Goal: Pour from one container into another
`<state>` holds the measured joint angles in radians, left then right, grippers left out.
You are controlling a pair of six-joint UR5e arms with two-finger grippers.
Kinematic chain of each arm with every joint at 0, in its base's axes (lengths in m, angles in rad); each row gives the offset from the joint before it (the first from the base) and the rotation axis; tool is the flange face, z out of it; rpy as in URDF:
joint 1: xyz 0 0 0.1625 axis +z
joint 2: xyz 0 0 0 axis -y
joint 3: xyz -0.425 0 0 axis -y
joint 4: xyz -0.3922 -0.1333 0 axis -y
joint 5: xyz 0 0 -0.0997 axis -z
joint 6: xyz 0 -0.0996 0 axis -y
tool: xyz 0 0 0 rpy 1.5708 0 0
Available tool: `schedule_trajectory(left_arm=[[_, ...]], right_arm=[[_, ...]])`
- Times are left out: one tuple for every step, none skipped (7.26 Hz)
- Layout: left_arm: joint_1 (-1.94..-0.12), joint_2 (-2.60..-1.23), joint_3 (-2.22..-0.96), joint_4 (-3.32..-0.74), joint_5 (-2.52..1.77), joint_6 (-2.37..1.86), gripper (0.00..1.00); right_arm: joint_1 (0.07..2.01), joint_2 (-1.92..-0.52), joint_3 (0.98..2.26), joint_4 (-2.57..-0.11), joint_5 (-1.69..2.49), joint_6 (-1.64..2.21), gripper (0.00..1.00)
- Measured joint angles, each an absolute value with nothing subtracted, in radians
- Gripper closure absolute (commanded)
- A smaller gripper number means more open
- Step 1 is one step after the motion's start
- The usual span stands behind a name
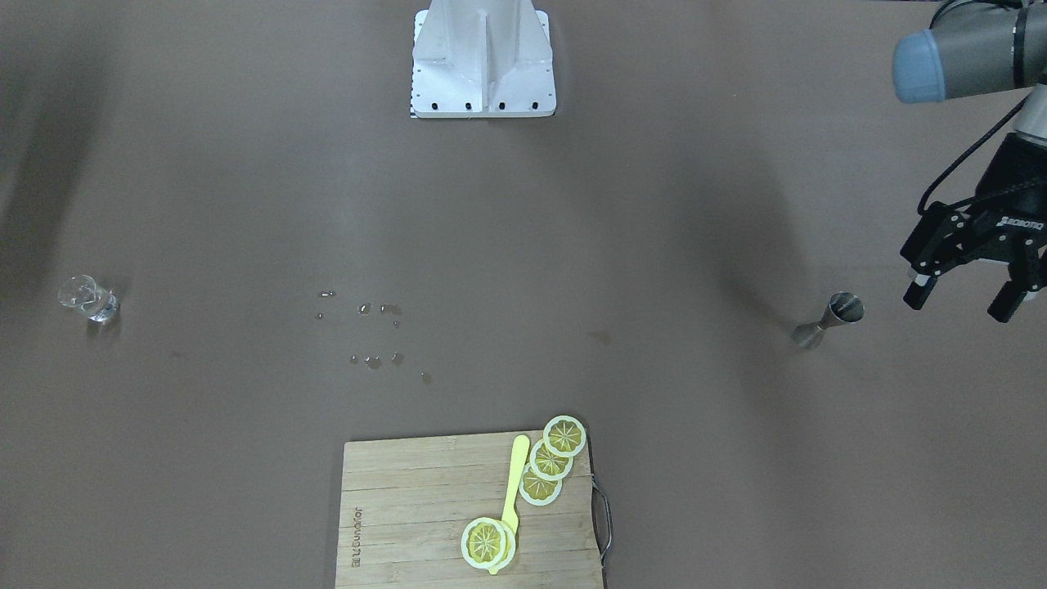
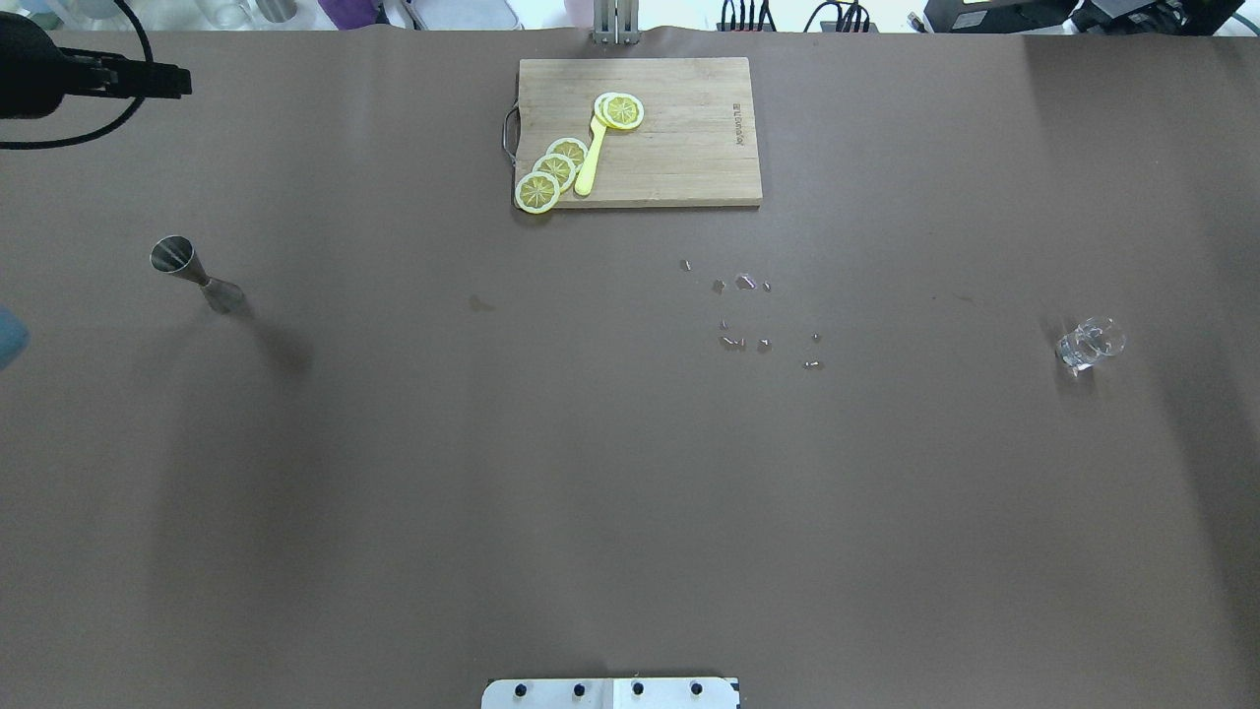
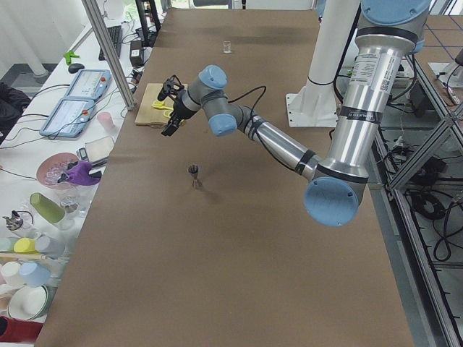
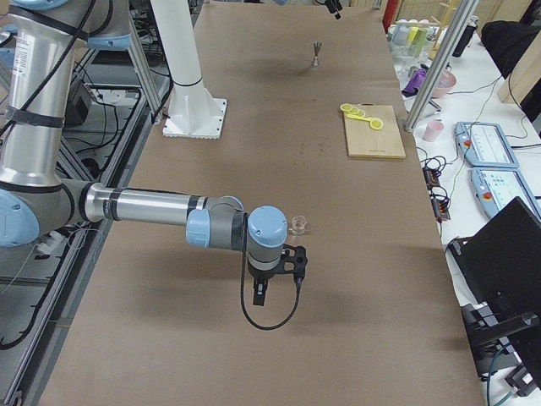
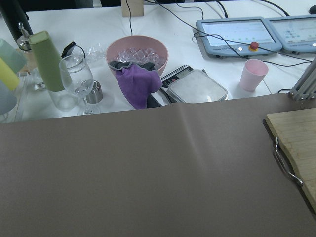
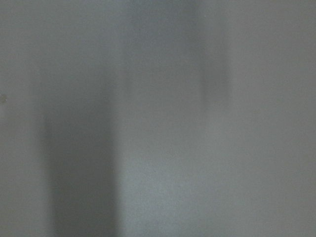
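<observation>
A steel jigger [image 1: 830,319] stands upright on the brown table on my left side, also seen in the overhead view [image 2: 192,274]. My left gripper [image 1: 965,298] hovers beside and above it, open, with nothing between its fingers. A small clear glass [image 1: 88,298] stands far off on my right side [image 2: 1088,343]. My right gripper [image 4: 276,283] shows only in the exterior right view, low over the table close to the glass [image 4: 297,224]; it is open. The right wrist view is a blur of table surface.
A wooden cutting board [image 2: 679,148] with lemon slices [image 2: 551,172] and a yellow utensil [image 2: 591,158] lies at the far middle edge. Water droplets [image 2: 743,310] dot the table's middle. Bowls, cups and a glass [image 5: 81,81] crowd a bench beyond the table's far edge, toward the left.
</observation>
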<state>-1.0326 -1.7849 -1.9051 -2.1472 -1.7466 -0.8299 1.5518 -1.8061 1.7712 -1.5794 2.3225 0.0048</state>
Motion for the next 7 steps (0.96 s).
schedule_trajectory(left_arm=[[-0.975,-1.769,-1.923,-2.181,-1.65,-0.859,0.02],[-0.916,-1.74,-1.93,-2.228,-1.551,-0.884,0.02],[-0.852,-1.702,-1.933,-2.282,-1.44,-0.913,0.02],[-0.786,-1.66,-1.933,-2.336,-1.333,-0.946,0.02],[-0.722,-1.616,-1.931,-2.398,-1.234,-0.978,0.02],[-0.655,-1.567,-1.923,-2.473,-1.128,-1.001,0.02],[-0.592,-1.522,-1.902,-2.56,-1.023,-1.012,0.02]], right_arm=[[1.552,-1.789,1.772,-1.578,2.327,0.005,0.0],[1.552,-1.781,1.774,-1.577,2.333,0.005,0.0],[1.552,-1.778,1.776,-1.576,2.338,0.005,0.0],[1.552,-1.777,1.778,-1.576,2.343,0.005,0.0],[1.552,-1.776,1.78,-1.575,2.355,0.004,0.0],[1.552,-1.775,1.781,-1.574,2.374,0.004,0.0],[1.55,-1.775,1.778,-1.546,2.402,-0.001,0.0]])
